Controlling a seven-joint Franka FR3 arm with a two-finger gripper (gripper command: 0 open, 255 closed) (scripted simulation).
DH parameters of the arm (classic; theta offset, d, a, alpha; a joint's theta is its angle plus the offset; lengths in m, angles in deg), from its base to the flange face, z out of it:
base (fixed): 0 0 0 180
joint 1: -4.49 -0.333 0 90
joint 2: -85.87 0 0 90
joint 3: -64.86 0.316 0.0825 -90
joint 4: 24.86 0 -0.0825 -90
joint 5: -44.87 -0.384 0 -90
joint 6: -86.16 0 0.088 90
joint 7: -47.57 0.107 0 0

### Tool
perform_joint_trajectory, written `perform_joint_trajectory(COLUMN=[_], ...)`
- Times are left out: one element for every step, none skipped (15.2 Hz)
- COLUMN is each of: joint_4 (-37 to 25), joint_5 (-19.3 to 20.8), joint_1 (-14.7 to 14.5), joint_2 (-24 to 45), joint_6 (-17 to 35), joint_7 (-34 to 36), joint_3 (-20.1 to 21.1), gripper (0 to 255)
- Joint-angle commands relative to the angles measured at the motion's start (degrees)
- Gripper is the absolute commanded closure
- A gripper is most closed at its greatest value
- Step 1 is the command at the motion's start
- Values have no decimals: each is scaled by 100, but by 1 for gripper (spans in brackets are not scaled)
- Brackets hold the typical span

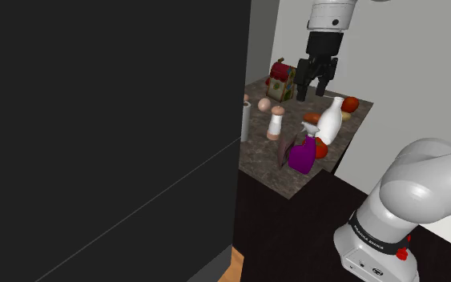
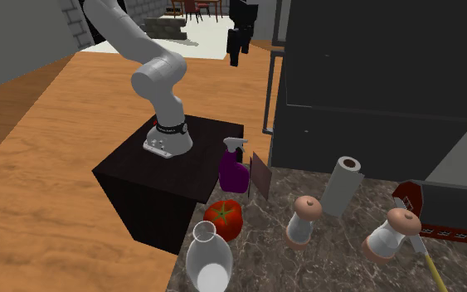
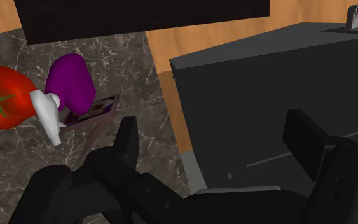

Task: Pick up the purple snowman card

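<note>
The approach is the step in hand, and nothing is grasped yet. The fingers [image 1: 306,82] hang high in the upper right of the shoulder view, spread wide and empty, well above the bench [image 1: 257,163]. The card [image 1: 285,149] stands tilted on its edge a little right of that view's centre. It is just beside a purple spray bottle [image 1: 302,155], and whether the two touch I cannot tell. A tomato [image 1: 321,148] lies on the bottle's far side.

In the wrist view the fingers point over a big dark cabinet [image 3: 266,83], with the card off toward one finger's side. The next move probably calls for shifting across to the card. The fingers would then come down turned to straddle its thin upper edge, without knocking the bottle.

The card looks dark, with a purplish face. Its picture is too small to read, so no snowman can be made out. The bottle's purple body covers part of the card in the wrist view.
</note>
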Motion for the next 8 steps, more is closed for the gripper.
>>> perform_joint_trajectory(joint_4=[0, 180, 352, 518, 677, 828, 971, 1106], joint_5=[0, 79, 160, 240, 320, 400, 480, 560], joint_1=[0, -9, -19, -26, -32, -38, -42, -46], joint_2=[0, -11, -12, -3, 17, 47, 90, 145], joint_6=[0, 190, 385, 585, 790, 1000, 1215, 1435], joint_7=[0, -166, -331, -493, -654, -814, -972, -1128], joint_3=[0, -51, -106, -161, -219, -280, -342, -407], gripper=[0, 0, 0, 0, 0, 0, 0, 0])
